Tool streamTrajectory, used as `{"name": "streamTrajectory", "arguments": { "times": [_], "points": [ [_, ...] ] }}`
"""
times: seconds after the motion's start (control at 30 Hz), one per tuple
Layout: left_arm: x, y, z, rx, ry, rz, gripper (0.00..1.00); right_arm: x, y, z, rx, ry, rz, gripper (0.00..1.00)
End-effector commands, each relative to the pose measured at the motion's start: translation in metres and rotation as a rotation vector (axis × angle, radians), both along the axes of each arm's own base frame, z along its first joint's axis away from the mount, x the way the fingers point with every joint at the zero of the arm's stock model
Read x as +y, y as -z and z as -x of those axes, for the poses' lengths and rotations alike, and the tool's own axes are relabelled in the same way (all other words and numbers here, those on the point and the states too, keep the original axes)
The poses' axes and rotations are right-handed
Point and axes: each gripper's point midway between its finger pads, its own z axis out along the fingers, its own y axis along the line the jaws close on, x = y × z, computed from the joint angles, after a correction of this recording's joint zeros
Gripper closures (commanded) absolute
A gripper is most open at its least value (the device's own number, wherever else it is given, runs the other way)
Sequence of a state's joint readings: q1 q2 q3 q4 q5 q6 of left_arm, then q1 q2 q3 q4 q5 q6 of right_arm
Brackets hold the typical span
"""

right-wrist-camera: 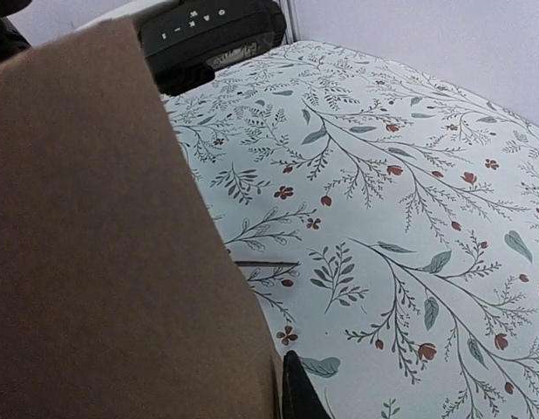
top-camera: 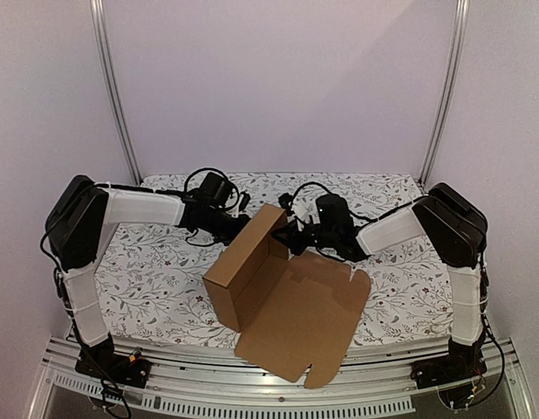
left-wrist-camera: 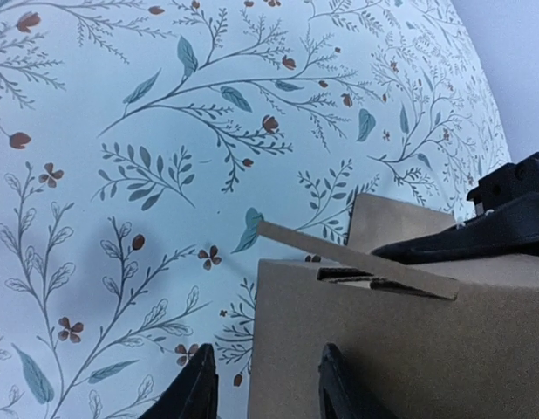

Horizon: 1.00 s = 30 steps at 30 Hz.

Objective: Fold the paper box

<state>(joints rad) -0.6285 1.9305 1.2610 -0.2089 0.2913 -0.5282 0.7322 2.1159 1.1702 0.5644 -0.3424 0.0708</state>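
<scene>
The paper box (top-camera: pixel 252 271) is brown cardboard, half formed, with an upright tray part at the left. Its flat lid panel (top-camera: pixel 309 319) reaches toward the near table edge. My left gripper (top-camera: pixel 239 229) is at the tray's far left corner. In the left wrist view the left gripper (left-wrist-camera: pixel 266 349) is open, one finger over the cloth and the other over the box (left-wrist-camera: pixel 383 349) face. My right gripper (top-camera: pixel 294 234) is at the far right wall. In the right wrist view the right gripper (right-wrist-camera: pixel 283 360) shows one finger pressed against a cardboard wall (right-wrist-camera: pixel 104 244); the other is hidden behind it.
A floral cloth (top-camera: pixel 156 279) covers the table. The lid's front tabs (top-camera: pixel 309 377) hang over the metal rail (top-camera: pixel 165 406) at the near edge. Two upright posts (top-camera: pixel 112 87) stand at the back corners. Cables (top-camera: pixel 200 179) loop behind the wrists. The left wrist's camera housing (right-wrist-camera: pixel 208 35) shows beyond the wall.
</scene>
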Motion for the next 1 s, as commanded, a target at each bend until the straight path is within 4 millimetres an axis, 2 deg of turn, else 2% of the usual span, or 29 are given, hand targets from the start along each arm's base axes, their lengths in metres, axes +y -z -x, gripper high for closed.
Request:
{"name": "streamTrajectory", "arguments": {
  "times": [0.0, 0.07, 0.2, 0.3, 0.37, 0.47, 0.7, 0.97],
  "points": [
    [-0.017, -0.003, 0.027, 0.005, 0.036, -0.033, 0.60, 0.003, 0.009, 0.016, -0.012, -0.037, 0.054, 0.87],
    [-0.010, -0.009, 0.022, -0.025, 0.023, -0.057, 0.60, 0.004, 0.005, 0.021, 0.002, -0.068, 0.036, 0.82],
    [0.000, -0.022, 0.018, -0.058, 0.021, -0.071, 0.60, -0.004, -0.024, 0.016, 0.015, -0.063, -0.030, 0.75],
    [0.000, -0.023, 0.020, -0.054, 0.030, -0.063, 0.60, -0.002, -0.045, 0.012, 0.014, -0.072, -0.075, 0.70],
    [-0.003, -0.024, 0.022, -0.048, 0.032, -0.043, 0.60, 0.002, -0.049, 0.015, 0.022, -0.103, -0.093, 0.66],
    [-0.006, -0.027, 0.023, -0.049, 0.031, -0.014, 0.60, 0.007, -0.044, 0.015, 0.051, -0.118, -0.104, 0.63],
    [-0.012, -0.031, 0.023, -0.051, 0.029, 0.002, 0.60, 0.007, -0.038, 0.008, 0.065, -0.080, -0.100, 0.75],
    [-0.011, -0.038, 0.022, -0.067, 0.032, -0.015, 0.61, 0.001, -0.035, 0.009, 0.040, -0.068, -0.072, 0.75]
  ]
}}
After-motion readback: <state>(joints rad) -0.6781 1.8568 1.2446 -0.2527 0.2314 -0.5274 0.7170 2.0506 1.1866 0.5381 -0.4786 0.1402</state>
